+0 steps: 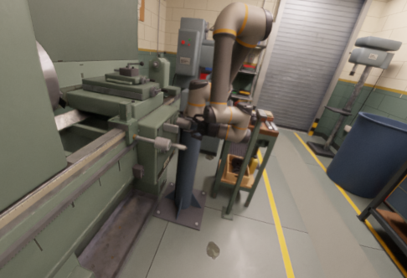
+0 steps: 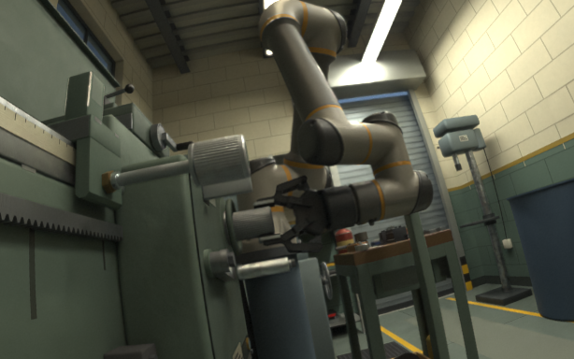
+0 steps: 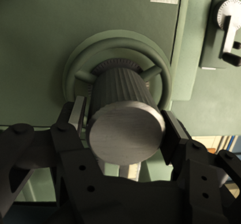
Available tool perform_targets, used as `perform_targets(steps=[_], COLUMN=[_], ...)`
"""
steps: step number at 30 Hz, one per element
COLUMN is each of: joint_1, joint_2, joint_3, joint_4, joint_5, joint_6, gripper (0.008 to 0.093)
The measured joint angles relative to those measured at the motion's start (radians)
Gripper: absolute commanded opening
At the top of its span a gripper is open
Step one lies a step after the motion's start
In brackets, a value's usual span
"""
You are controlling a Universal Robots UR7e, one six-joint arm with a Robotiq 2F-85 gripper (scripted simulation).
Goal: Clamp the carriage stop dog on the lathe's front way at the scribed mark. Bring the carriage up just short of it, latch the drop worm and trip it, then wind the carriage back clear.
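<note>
The carriage handwheel's ribbed grey knob (image 3: 125, 118) sticks out from the green apron of the lathe carriage (image 1: 125, 98), and my gripper (image 3: 125, 127) is open around it, gripping nothing. In the second side camera the knob (image 2: 251, 223) sits just left of the gripper (image 2: 295, 215). Above it a larger knurled knob (image 2: 218, 161) on a long steel shaft reaches out from a block clamped on the front way. Below, a short steel lever (image 2: 262, 268) projects from the apron. A toothed rack (image 2: 43, 215) runs under the way.
The lathe bed (image 1: 43, 192) fills the left. My blue pedestal (image 1: 186, 176) stands close by the apron, with a green workbench (image 1: 248, 159) behind it. A blue bin (image 1: 370, 153) and a drill press (image 1: 357, 83) stand to the right, past the yellow floor line.
</note>
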Motion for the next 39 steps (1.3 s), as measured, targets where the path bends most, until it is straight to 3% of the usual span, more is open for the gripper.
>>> perform_targets(steps=[6,13,23,34,39], joint_1=[0.074,0.094,0.277,0.275,0.276], joint_2=[0.019,0.026,0.106,0.106,0.106], joint_3=[-0.063,-0.082,-0.303,-0.301,-0.302], joint_4=[0.041,0.056,0.192,0.195,0.195], joint_5=[0.072,0.094,0.273,0.275,0.275], joint_6=[0.000,0.000,-0.001,-0.001,-0.001], gripper=[0.0631,0.0631,0.0631,0.0830,0.0830])
